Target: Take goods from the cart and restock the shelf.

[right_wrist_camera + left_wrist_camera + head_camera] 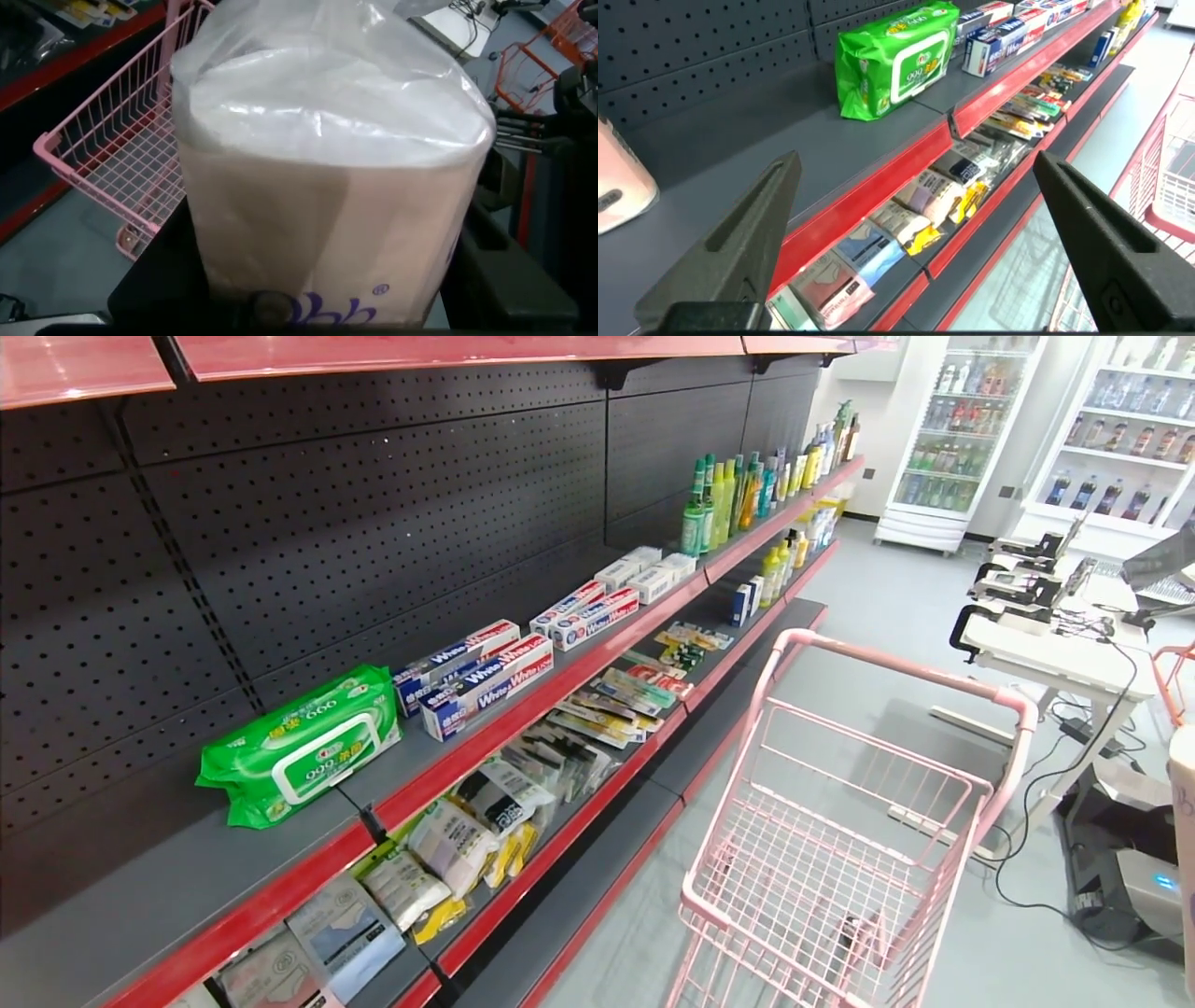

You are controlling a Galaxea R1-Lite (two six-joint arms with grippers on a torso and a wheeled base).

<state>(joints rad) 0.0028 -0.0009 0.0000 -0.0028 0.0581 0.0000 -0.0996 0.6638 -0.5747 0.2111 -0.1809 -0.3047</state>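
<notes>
Left claw (915,161), seen from its own wrist camera: two dark fingers (743,243) are spread wide apart with nothing between them, hovering in front of the shelf (738,121). On its grey board lie one green soft pack (896,58) with a white label and, near it, long red, white and blue boxes (999,39). One pale pink pack sits on the same board (617,191), on the green pack's other side. Flat packets (915,210) crowd the tier below.

Right wrist camera: the right claw (327,303) is clamped on one plastic-wrapped pack (327,187), white on top and beige below, with blue lettering cut off at the edge. Dark fingers flank its two sides. One pink wire cart (112,149) stands below and beyond it.

Head camera: the single green pack lies on the shelf, just beside four long boxes set in two pairs. Further along come small white boxes (649,577), then a row of green and yellow bottles (724,499), too many to count. The labels carry print too small to make out here. The cart (896,665) stands in the aisle beside the shelf. The wrapped pack (1182,840) is to the cart's right, off the shelf.
</notes>
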